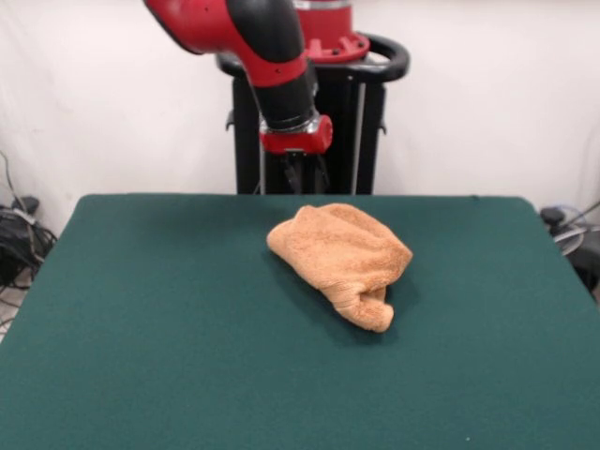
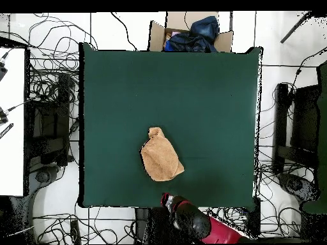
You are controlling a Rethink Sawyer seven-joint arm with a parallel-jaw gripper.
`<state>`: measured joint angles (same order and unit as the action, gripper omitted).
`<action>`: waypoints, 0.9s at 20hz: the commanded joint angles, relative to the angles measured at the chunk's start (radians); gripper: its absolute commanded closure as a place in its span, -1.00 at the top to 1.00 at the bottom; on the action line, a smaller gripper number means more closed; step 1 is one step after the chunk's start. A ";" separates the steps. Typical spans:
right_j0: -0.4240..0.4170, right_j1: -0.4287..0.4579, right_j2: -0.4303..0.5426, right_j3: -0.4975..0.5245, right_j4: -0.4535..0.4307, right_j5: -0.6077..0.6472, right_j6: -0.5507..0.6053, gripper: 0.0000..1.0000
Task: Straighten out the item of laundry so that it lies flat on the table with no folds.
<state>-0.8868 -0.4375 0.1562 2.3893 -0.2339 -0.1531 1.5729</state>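
Note:
The orange-tan towel [image 1: 342,258] lies crumpled in a folded heap on the dark green table [image 1: 141,328], a little toward the robot's side of the middle. One rolled end points toward the camera in the front view. In the overhead view the towel [image 2: 161,158] is a rounded lump with a small knot at its upper end, on the table [image 2: 204,96]. My gripper [image 1: 302,178] hangs below the red wrist at the table's robot-side edge, behind the towel and apart from it. It also shows in the overhead view [image 2: 167,199], just inside the table's edge. It holds nothing.
The black pedestal [image 1: 347,122] stands behind the table. A cardboard box with blue cloth [image 2: 191,35] sits beyond the table's far edge in the overhead view. Cables [image 2: 51,89] cover the floor around the table, and dark equipment [image 2: 300,127] stands at the right.

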 commanded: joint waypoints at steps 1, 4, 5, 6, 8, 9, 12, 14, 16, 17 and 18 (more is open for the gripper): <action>-0.025 0.099 0.133 -0.063 0.071 0.068 0.221 1.00; -0.043 0.112 0.148 -0.066 0.062 0.066 0.212 1.00; -0.054 0.114 0.157 -0.063 0.057 0.060 0.211 1.00; -0.059 0.113 0.161 -0.060 0.054 0.054 0.211 1.00; -0.067 0.107 0.167 -0.057 0.037 0.024 0.208 1.00; -0.069 0.104 0.169 -0.057 0.030 0.015 0.205 1.00; -0.071 0.098 0.172 -0.068 0.016 -0.004 0.194 1.00; -0.075 0.094 0.174 -0.077 0.006 -0.014 0.186 1.00; -0.076 0.087 0.171 -0.081 -0.005 -0.027 0.181 1.00; -0.075 0.082 0.171 -0.082 -0.011 -0.036 0.179 1.00; -0.075 0.079 0.171 -0.084 -0.014 -0.041 0.179 1.00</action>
<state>-0.9657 -0.3740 0.2468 2.4007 -0.2431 -0.1515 1.5729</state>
